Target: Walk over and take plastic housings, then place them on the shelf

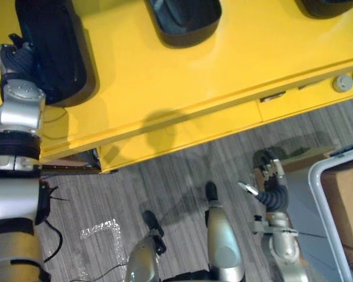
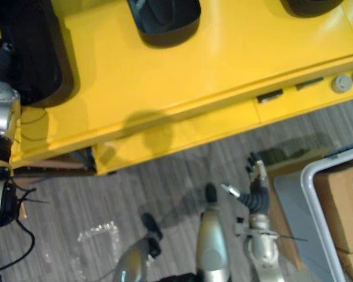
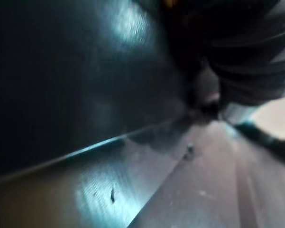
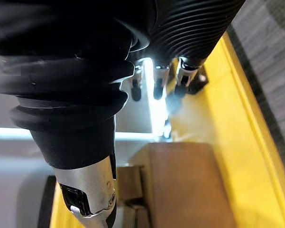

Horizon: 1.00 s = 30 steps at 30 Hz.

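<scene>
Black plastic, the nearest housing lies at the left end of the yellow surface, its long axis running away from the robot. The left hand sits right against its near left edge. Its fingers are hidden by the housing, so I cannot tell whether they grip it. The right hand hangs low over the floor, well apart from the surface, fingers loosely straight and holding nothing. A second housing and a third housing sit further right. The left arm is clearly the nearer one for the lift.
</scene>
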Tool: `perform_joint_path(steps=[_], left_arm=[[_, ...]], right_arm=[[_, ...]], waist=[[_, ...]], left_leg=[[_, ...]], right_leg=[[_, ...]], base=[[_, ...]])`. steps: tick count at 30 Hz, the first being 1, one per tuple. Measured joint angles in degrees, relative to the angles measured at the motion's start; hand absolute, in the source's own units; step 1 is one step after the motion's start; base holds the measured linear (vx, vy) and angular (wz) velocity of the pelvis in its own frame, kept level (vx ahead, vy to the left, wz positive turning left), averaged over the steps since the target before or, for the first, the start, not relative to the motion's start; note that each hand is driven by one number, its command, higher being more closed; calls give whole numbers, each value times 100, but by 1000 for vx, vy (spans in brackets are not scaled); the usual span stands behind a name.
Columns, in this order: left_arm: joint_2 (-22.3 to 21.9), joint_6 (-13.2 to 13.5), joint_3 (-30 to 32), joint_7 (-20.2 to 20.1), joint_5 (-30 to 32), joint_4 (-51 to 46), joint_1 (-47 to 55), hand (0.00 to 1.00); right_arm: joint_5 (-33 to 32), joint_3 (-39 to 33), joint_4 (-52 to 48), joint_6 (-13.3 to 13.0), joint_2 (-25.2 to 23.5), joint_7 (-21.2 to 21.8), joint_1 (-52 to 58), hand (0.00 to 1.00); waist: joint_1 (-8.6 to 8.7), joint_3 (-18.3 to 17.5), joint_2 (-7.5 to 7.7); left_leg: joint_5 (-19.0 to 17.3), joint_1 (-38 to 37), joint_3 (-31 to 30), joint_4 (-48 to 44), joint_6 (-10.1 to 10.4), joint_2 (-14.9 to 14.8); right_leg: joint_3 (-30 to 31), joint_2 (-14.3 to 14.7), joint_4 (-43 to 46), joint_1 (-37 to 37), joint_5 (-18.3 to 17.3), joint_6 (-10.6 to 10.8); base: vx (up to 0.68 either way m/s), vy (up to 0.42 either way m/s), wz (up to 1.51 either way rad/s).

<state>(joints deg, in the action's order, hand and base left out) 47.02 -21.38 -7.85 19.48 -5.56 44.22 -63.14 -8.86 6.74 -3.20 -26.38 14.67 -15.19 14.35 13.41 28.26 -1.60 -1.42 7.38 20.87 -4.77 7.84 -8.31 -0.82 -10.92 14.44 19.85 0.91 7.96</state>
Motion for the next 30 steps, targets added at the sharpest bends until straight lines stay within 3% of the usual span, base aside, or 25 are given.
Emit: perform_joint_path(steps=[10,17,22,24,25,27,30], left_arm=[[0,12,-22,161,-74,207,-224,0],[28,212,25,1057,-365,205,-206,0],[212,767,48,1790,-400,14,-267,0],[215,933,49,1880,-558,6,-418,0],[218,1148,42,1966,-678,-66,-451,0],[219,1290,32,2006,-751,-191,-451,0],[218,2031,9,1945,-1000,-575,-429,0]], right_arm=[[-161,9,2,-87,-1,-52,54,0],[-162,22,-1,-119,-7,-120,159,0],[-160,182,-41,-260,-69,-111,318,0],[-158,207,-98,-260,-145,-92,339,0],[-156,243,-94,-271,-181,-61,353,0],[-154,246,-90,-273,-215,-5,372,0],[-135,248,-96,-381,-241,62,527,0]], waist=[[15,50,108],[25,43,120],[56,5,128],[51,-8,132],[49,-220,113],[62,-483,100],[95,-948,75]], left_leg=[[-30,-36,-6,-140,-30,-53],[-36,-259,15,-133,-31,-65],[-52,-555,74,77,-27,-59],[-51,-758,102,151,-26,-52],[-51,-844,144,240,-26,-47],[-51,-842,159,281,-26,-46],[-49,-1060,156,394,-26,-47]], right_leg=[[-57,11,-86,-178,21,9],[-81,24,-309,-510,96,15],[-86,66,-609,-823,209,17],[-89,74,-703,-1023,220,21],[-88,84,-786,-1100,220,22],[-93,92,-860,-1108,225,29],[-200,101,-1127,-1471,232,41]], base=[[-1,-1,1],[13,2,-2],[20,14,-6],[37,20,-9],[44,17,-8],[75,0,-3],[122,-6,5]])
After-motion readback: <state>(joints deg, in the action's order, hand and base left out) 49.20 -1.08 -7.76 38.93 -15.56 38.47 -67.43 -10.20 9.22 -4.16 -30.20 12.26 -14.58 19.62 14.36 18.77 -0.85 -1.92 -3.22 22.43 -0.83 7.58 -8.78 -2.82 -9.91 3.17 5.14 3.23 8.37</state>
